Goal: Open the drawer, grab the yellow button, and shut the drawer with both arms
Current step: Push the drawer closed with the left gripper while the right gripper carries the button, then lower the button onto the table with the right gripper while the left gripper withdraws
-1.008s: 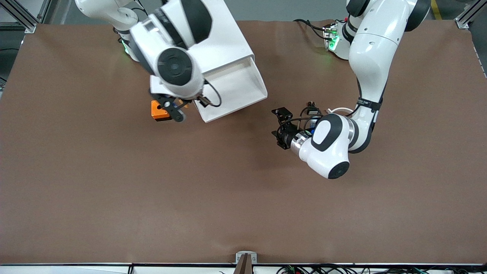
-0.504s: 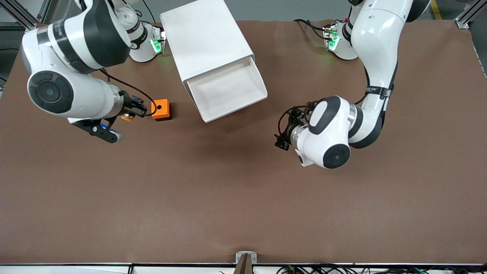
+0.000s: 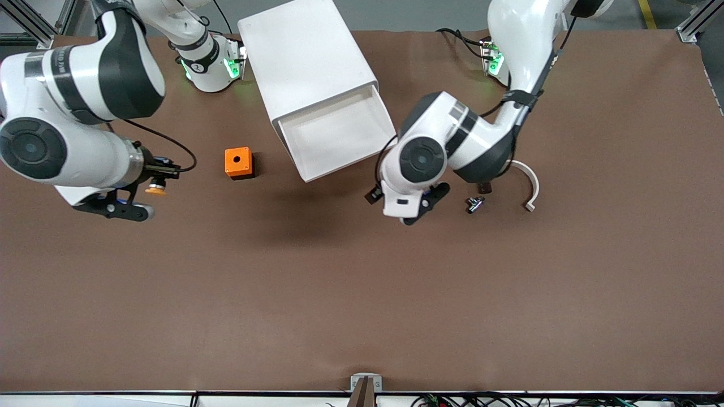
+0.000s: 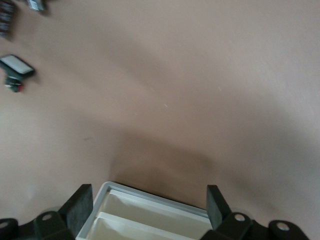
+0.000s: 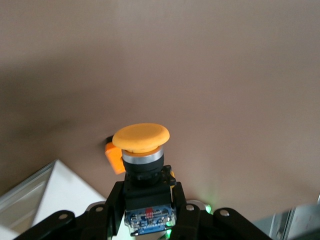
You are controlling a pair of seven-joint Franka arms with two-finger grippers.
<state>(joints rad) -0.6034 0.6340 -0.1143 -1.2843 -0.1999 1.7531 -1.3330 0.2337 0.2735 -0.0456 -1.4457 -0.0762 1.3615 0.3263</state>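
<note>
Right gripper (image 5: 145, 210) clenched on the button (image 5: 141, 145), held in the air over bare table toward the right arm's end, beside the orange cube (image 3: 238, 163); left gripper (image 4: 147, 210) released, fingers spread, over the drawer (image 3: 339, 135), pulled out of the white cabinet (image 3: 305, 56)

A brown mat (image 3: 339, 294) covers the table, with grey floor (image 3: 407, 14) at its edge.
</note>
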